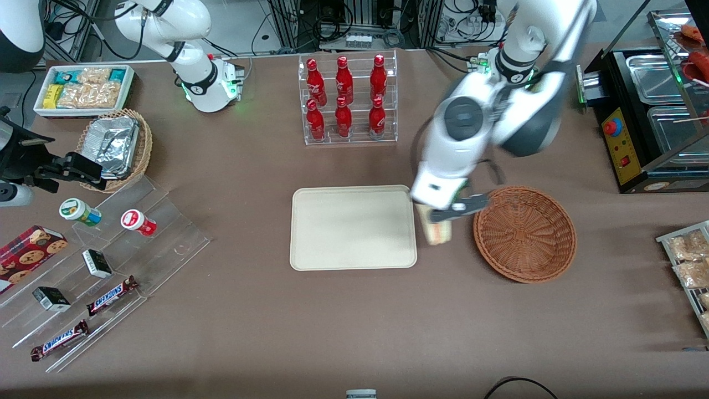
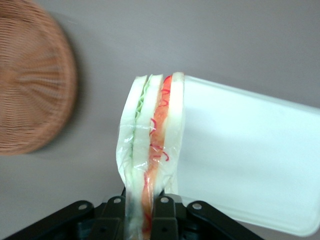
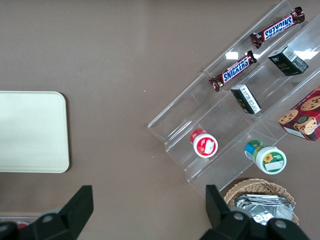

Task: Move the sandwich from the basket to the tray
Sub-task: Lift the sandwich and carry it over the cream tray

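Brown tabletop fills the front view, w/ cables and rack gear along its edge farthest from the camera. Left arm's gripper [image 1: 450, 212] hangs above the table between the tray [image 1: 353, 228] and the basket [image 1: 525, 233], fingers [image 2: 164, 212] clamped on the sandwich [image 1: 435, 231]. In the front view most of the sandwich is hidden under the arm's wrist; only a pale blurred strip shows just beside the tray's edge. Wrist view shows it better: sandwich [image 2: 152, 142] in clear wrap, green, white and red layers visible, its gripped end cut off by the frame. Basket [image 2: 31, 80] is only partly in that shot and blurred. Tray [image 2: 250, 155] also runs out of frame. Basket interior looks bare. Red bottles [image 1: 344, 97] stand in a clear rack farther from the camera than the tray.
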You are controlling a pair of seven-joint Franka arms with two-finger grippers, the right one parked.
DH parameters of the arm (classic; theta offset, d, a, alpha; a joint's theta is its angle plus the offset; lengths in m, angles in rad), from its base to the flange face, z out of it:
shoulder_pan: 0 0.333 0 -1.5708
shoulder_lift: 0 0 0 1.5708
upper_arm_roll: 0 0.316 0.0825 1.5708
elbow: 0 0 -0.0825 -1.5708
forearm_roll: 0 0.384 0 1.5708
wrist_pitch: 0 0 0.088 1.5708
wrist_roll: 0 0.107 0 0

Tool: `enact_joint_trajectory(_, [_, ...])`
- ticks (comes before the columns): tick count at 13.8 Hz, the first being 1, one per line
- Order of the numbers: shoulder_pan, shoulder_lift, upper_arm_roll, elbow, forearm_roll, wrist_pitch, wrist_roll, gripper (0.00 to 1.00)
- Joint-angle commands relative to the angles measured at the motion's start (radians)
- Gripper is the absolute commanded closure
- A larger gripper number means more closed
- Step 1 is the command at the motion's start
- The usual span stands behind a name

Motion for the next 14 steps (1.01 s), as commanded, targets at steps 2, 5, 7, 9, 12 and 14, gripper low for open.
enact_joint_trajectory(2, [-0.12,0.251,0.016,0.241,0.03,0.027,-0.007,1.0])
enact_joint_trajectory(5, [-0.181,0.312,0.017,0.251,0.061,0.114,-0.006,1.0])
enact_joint_trajectory(7, [-0.209,0.355,0.017,0.269,0.09,0.117,-0.009,1.0])
enact_joint_trajectory(9, [-0.22,0.397,0.017,0.285,0.093,0.13,-0.009,1.0])
enact_joint_trajectory(12, [-0.232,0.427,0.019,0.285,0.099,0.139,-0.03,1.0])
enact_joint_trajectory(14, [-0.233,0.438,0.019,0.285,0.099,0.151,-0.04,1.0])
